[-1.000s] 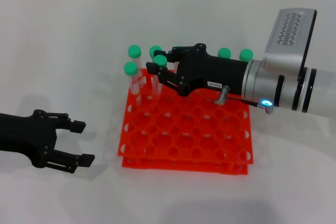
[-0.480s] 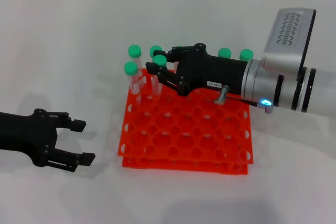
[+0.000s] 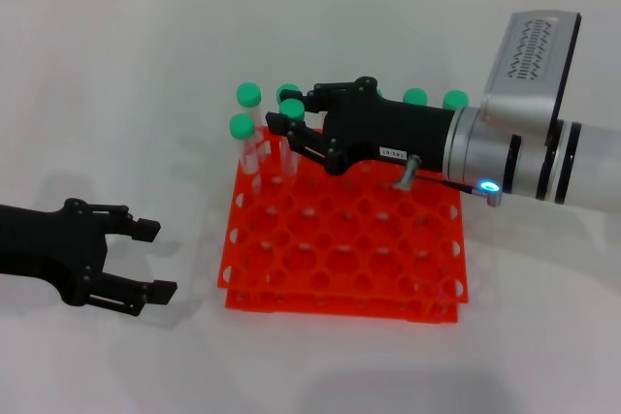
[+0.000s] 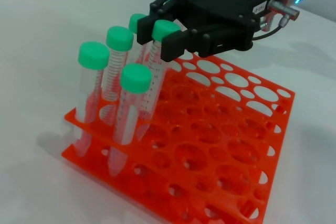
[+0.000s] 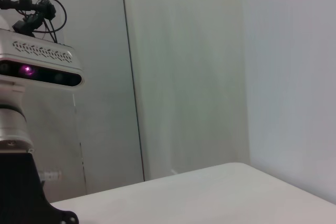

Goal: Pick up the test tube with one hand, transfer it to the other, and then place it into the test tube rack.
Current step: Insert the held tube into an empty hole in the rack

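Note:
The orange-red test tube rack point(image 3: 340, 269) lies on the white table, and also shows in the left wrist view point(image 4: 226, 150). My right gripper point(image 3: 284, 111), with the white label and blue light, reaches over the rack's far left part. It is shut on a green-capped test tube point(image 3: 290, 109) that stands upright with its lower end in a rack hole. The left wrist view shows the fingers point(image 4: 176, 45) flanking that tube point(image 4: 164, 30) just below its cap. My left gripper point(image 3: 153, 260) is open and empty, low over the table left of the rack.
Other green-capped tubes stand in the rack: three at the far left corner point(image 3: 242, 126) and two at the far right point(image 3: 454, 100). The rack's near rows of holes hold nothing. The right wrist view shows only a wall, the table top and part of my left arm.
My right gripper with the tube has shifted slightly toward the rack's far left. The left arm has barely moved.

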You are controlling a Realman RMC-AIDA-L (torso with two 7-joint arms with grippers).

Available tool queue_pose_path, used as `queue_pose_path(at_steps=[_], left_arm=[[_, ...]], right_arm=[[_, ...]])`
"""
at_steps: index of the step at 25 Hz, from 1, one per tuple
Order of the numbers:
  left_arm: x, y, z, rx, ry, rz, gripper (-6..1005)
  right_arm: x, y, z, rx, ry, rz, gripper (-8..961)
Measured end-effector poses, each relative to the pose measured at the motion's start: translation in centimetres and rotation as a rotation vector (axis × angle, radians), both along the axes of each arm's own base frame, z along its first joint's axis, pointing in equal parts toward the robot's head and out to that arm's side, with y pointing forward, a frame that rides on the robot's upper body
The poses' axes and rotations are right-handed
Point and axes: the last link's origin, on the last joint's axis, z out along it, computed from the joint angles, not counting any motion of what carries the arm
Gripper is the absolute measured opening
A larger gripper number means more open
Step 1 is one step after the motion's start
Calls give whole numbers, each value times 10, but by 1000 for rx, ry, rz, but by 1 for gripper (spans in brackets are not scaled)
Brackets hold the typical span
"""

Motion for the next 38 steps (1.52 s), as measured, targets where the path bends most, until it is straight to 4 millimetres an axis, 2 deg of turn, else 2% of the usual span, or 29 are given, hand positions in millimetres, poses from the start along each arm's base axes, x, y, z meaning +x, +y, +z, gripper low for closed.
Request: queue_pose_path(at_steps=[14, 36, 38], left_arm=[[-2, 0, 0, -2, 0, 2, 881], [-2, 0, 0, -1, 0, 1, 881], [-2, 0, 0, -3, 0, 1, 881]], right_arm=[[-3, 0, -2, -5, -7, 12, 266], [-5, 1, -2, -6, -7, 19, 408], [-5, 0, -1, -5, -1, 21, 513]])
